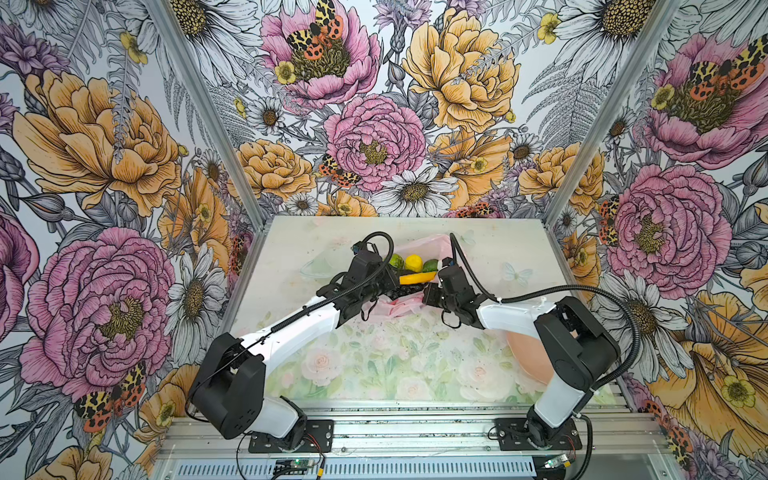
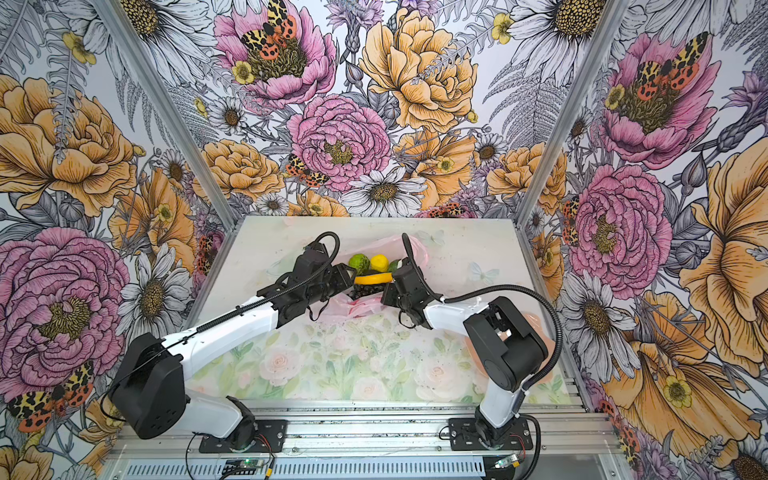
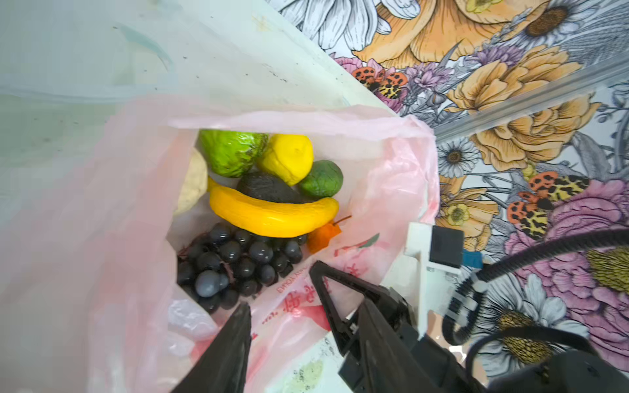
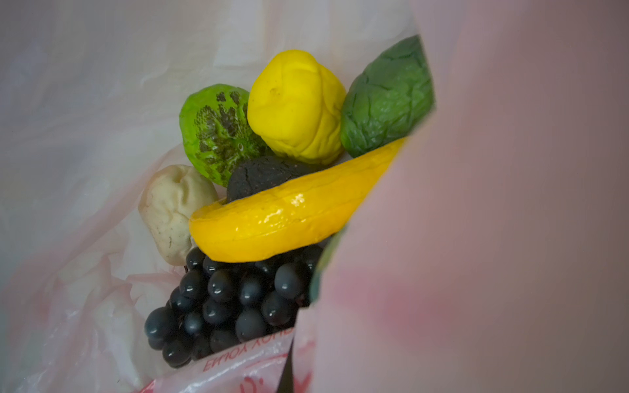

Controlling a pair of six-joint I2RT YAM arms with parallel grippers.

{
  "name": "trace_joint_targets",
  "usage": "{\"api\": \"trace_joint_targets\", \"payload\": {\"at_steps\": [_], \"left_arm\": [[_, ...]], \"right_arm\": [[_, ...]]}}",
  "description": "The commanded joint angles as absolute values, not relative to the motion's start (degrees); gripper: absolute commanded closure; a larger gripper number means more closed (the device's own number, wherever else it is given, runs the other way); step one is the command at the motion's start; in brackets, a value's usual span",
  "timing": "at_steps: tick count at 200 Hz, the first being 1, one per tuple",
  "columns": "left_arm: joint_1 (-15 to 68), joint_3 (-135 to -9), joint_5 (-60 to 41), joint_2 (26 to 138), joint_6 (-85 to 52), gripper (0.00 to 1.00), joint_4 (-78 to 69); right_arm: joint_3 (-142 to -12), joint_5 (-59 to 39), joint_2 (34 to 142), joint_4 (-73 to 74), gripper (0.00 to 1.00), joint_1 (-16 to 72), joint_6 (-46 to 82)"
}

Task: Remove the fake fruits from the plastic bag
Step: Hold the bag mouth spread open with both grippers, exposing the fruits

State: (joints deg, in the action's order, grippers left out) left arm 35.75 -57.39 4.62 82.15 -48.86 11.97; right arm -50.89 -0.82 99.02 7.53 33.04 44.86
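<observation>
Right now the bag [image 1: 399,309] lies open toward the far edge of the counter [image 1: 374,365], about midway between its side edges, with every fruit in sight inside it. In the left wrist view a banana [image 3: 272,217] lies across the heap, resting on a bunch of grapes [image 3: 235,268]. Beyond it sit a black avocado [image 3: 265,189], a lemon [image 3: 289,156], a speckled light green fruit [image 3: 231,153] and a darker green one [image 3: 321,178]. A cream pear [image 3: 194,183] leans at the bag's wall, and a bit of orange fruit [image 3: 323,234] peeks out by the banana's end. The left claw [image 3: 279,285] hangs over the bag's printed near lip, jaws apart, just short of the grapes and gripping nothing. The right claw [image 1: 430,289] is clamped on the bag's right rim, holding the film up across its own camera. A peach plate [image 1: 525,357] lies by the right edge, under the right arm.
</observation>
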Motion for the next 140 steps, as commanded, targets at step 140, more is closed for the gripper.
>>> {"api": "trace_joint_targets", "payload": {"at_steps": [140], "left_arm": [[24.87,-63.04,3.15,94.35,-34.41,0.19,21.04]], "right_arm": [[-46.58,-2.62,94.39,11.06,1.0,32.78,40.04]]}}
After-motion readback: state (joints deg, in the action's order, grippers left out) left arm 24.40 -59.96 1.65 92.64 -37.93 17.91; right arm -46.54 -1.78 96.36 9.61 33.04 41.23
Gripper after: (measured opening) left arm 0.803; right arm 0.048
